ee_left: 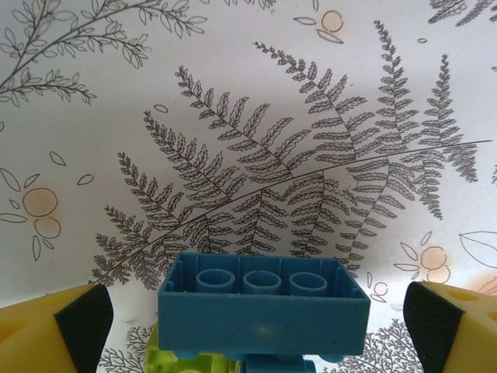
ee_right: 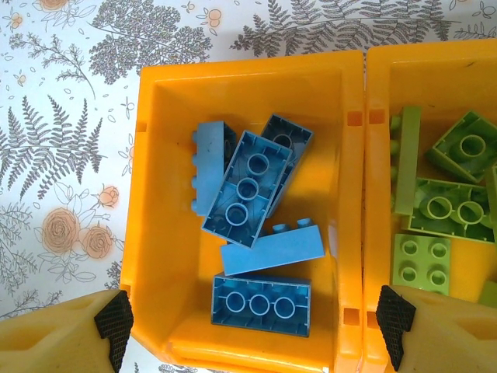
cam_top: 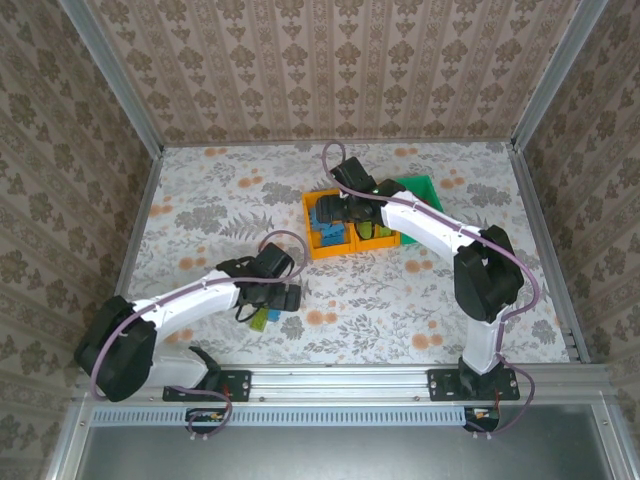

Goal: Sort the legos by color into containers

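Note:
My left gripper (ee_left: pixel 252 330) is open, its black pads (ee_left: pixel 78 326) wide apart on either side of an upside-down blue lego (ee_left: pixel 264 303). That brick rests on a lime green lego (ee_left: pixel 182 353) and another blue piece (ee_left: pixel 281 364) on the table. From above, the left gripper (cam_top: pixel 274 300) hovers over this small pile (cam_top: pixel 261 318). My right gripper (ee_right: pixel 254 326) is open above the left orange container (ee_right: pixel 155 194), which holds several blue legos (ee_right: pixel 247 189). The middle orange container (ee_right: pixel 435 78) holds lime green legos (ee_right: pixel 446 208). The right gripper (cam_top: pixel 348 214) hangs over the container row.
The green container (cam_top: pixel 421 188) sits at the right end of the row, partly behind the right arm. Floral tablecloth (cam_top: pixel 220 200) spreads between the pile and the containers. Metal rails and patterned walls bound the table on all sides.

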Controlling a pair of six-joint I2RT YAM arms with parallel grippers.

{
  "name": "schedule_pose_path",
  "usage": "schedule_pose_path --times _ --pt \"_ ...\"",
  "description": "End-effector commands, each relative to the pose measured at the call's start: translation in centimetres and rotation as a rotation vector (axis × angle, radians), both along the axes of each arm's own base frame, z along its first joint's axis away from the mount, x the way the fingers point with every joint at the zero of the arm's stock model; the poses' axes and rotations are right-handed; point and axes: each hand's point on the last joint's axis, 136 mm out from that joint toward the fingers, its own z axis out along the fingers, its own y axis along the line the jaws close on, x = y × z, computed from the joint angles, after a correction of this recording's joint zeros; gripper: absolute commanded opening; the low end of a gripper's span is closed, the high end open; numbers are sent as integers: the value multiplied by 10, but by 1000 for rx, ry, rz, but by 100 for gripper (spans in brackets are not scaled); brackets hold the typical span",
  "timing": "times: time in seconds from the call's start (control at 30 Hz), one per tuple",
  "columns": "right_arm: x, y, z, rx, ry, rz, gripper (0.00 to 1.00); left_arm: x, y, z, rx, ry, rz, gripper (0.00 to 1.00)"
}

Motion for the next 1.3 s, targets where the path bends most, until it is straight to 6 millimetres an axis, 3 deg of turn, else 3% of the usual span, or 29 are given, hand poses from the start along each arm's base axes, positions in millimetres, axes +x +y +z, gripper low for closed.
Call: schedule_pose_path --times 0.0,0.37,0.6,0.77,0.97,1.17,1.27 --pt "-2 -4 14 10 -33 -22 86 0 -3 0 15 17 -15 99" --pt "-9 -15 22 2 -54 -42 86 6 -11 -12 56 56 -35 86" --pt "-14 -24 24 -17 -67 -58 89 7 -12 -12 51 54 -33 60" --pt "-17 -31 21 -32 -66 -70 89 13 -14 -7 47 34 -27 60" --pt "-33 -43 10 -40 -51 -82 89 45 -36 33 8 -79 -65 61" --pt "-69 -69 -14 -35 -31 -126 89 94 -69 90 -69 -214 -139 62" --pt "-89 -83 -26 -52 -34 -127 89 119 -87 109 -123 -252 -160 63"
